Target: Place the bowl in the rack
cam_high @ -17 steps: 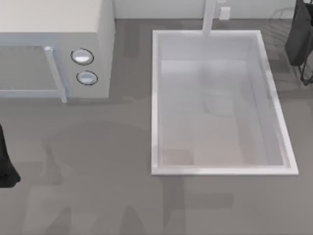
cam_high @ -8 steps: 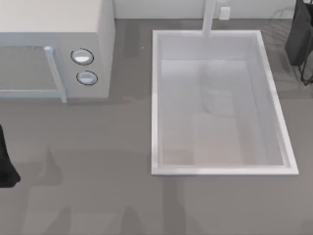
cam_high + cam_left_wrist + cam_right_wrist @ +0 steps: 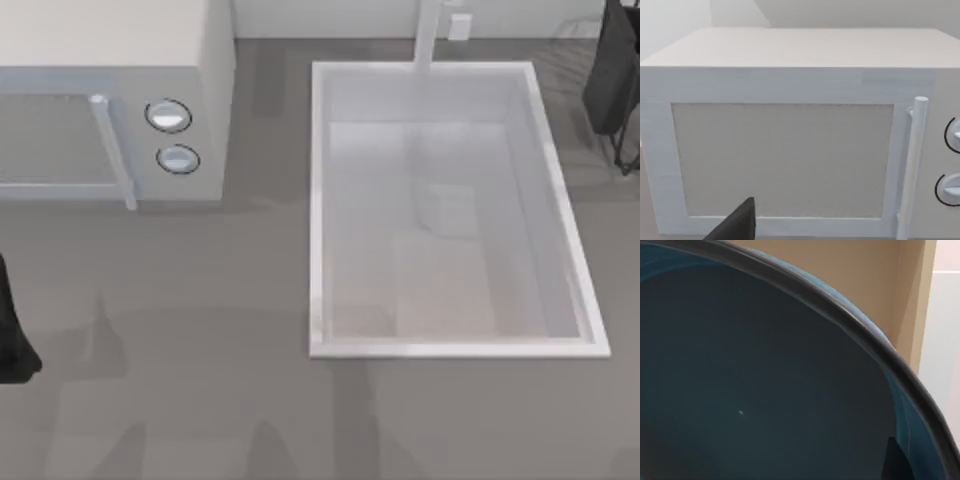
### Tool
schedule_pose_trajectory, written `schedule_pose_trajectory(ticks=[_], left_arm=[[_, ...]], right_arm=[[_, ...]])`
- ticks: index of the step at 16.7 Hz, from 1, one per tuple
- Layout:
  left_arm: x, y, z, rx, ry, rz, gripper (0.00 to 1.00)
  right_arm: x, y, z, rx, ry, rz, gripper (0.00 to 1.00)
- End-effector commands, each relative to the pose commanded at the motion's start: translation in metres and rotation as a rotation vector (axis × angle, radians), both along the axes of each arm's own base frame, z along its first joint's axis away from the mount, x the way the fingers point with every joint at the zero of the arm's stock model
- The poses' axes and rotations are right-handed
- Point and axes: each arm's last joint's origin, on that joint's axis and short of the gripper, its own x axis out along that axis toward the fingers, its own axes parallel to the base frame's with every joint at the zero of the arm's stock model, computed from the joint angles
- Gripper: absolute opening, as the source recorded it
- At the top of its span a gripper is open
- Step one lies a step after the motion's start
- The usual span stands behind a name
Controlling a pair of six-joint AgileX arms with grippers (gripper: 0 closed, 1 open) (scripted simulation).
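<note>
The bowl [image 3: 765,390] sits right up against the right wrist camera, showing its deep blue inside and a dark rim. My right gripper is shut on the bowl, with one dark finger [image 3: 896,460] against the wall near the rim. In the top view the black rack stands at the far right edge, beside the sink's back right corner. Faint grey wires of the rack [image 3: 578,32] show at the back right. My left arm [image 3: 12,340] is parked at the left edge, and my left gripper [image 3: 737,222] faces the microwave.
A white microwave [image 3: 110,100] with two round knobs [image 3: 168,116] and a bar handle stands at the back left. The white sink basin [image 3: 318,200] takes up the middle right, with a faucet [image 3: 428,35] at its back edge. Grey countertop [image 3: 200,380] lies in front.
Shadows on the countertop and inside the sink have shifted and thinned. The rack at the far right edge has not moved, and the left arm has stayed still.
</note>
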Motion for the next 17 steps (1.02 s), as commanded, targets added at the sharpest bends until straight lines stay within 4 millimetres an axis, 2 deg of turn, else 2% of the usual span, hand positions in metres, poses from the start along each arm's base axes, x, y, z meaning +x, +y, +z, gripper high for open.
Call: schedule_pose_trajectory(ticks=[2, 5, 8, 11, 14, 17], left_arm=[[0.000, 0.000, 0.000, 0.000, 0.000, 0.000, 1.00], [0.000, 0.000, 0.000, 0.000, 0.000, 0.000, 1.00], [0.000, 0.000, 0.000, 0.000, 0.000, 0.000, 1.00], [0.000, 0.000, 0.000, 0.000, 0.000, 0.000, 1.00], [0.000, 0.000, 0.000, 0.000, 0.000, 0.000, 1.00], [0.000, 0.000, 0.000, 0.000, 0.000, 0.000, 1.00]], right_arm=[[0.016, -0.007, -0.007, 0.002, 0.003, 0.000, 0.00], [0.060, -0.023, -0.032, 0.004, 0.009, -0.003, 0.00], [0.113, -0.033, -0.074, -0.004, -0.001, -0.005, 0.00], [0.158, -0.027, -0.126, -0.012, -0.016, -0.004, 0.00], [0.184, -0.013, -0.172, -0.010, -0.014, -0.003, 0.00], [0.194, -0.001, -0.197, -0.004, -0.004, -0.002, 0.00]])
